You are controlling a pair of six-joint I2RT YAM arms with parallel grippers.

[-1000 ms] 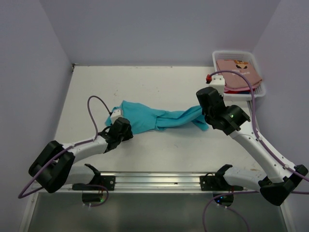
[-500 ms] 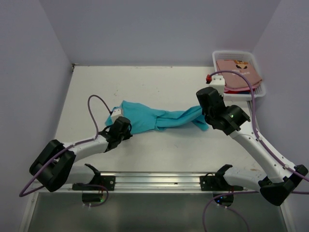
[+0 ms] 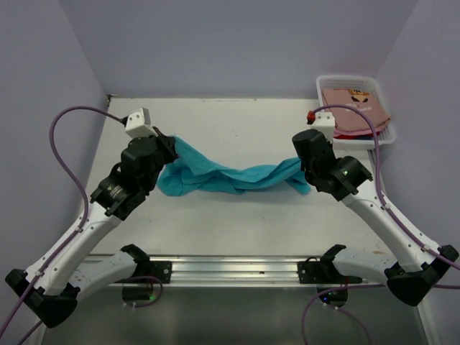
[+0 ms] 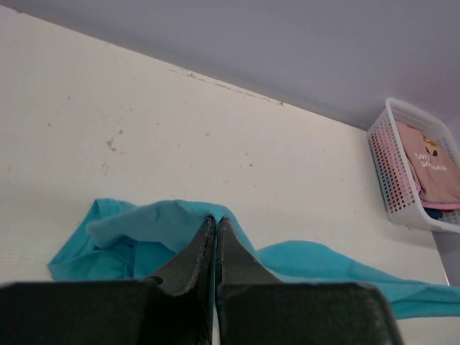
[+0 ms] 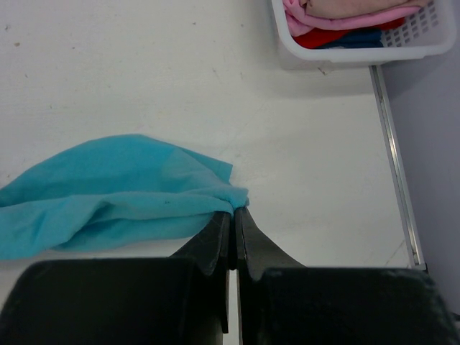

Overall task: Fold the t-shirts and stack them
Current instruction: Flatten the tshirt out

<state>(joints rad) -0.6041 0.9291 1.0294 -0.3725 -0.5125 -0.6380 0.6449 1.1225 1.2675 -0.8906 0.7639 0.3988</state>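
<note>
The teal t-shirt (image 3: pixel 230 176) hangs bunched in a long band between my two grippers above the white table (image 3: pixel 237 122). My left gripper (image 3: pixel 167 146) is shut on its left end, raised off the table; in the left wrist view the closed tips (image 4: pixel 215 219) pinch a teal fold (image 4: pixel 129 230). My right gripper (image 3: pixel 302 171) is shut on the right end; in the right wrist view the tips (image 5: pixel 233 210) grip the cloth's corner (image 5: pixel 122 187). A salmon-pink printed shirt (image 3: pixel 356 108) lies on top of the others in the basket.
The white plastic basket (image 3: pixel 321 86) stands at the back right corner, holding pink (image 5: pixel 345 11), red (image 5: pixel 323 36) and blue (image 5: pixel 374 36) cloth. It also shows in the left wrist view (image 4: pixel 402 180). A metal rail (image 3: pixel 230 266) runs along the near edge. Walls close in on three sides.
My left arm has swung up and back from low on the table, carrying the shirt's left end up. The right arm has not moved.
</note>
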